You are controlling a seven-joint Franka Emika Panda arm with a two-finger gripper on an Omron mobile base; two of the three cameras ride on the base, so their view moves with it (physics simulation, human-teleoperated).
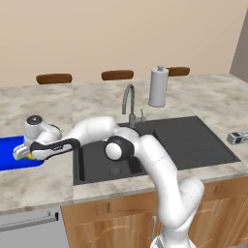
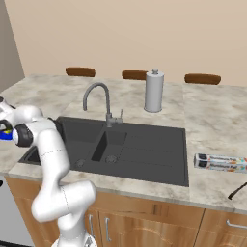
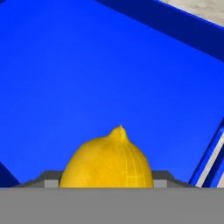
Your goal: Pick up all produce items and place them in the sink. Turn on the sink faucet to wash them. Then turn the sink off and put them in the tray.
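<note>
Reaching left, gripper apparently holding lemon over tray

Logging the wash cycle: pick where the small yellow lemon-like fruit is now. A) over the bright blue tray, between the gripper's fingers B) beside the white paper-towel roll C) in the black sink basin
A: the small yellow lemon-like fruit sits at the gripper over the bright blue tray.
</note>
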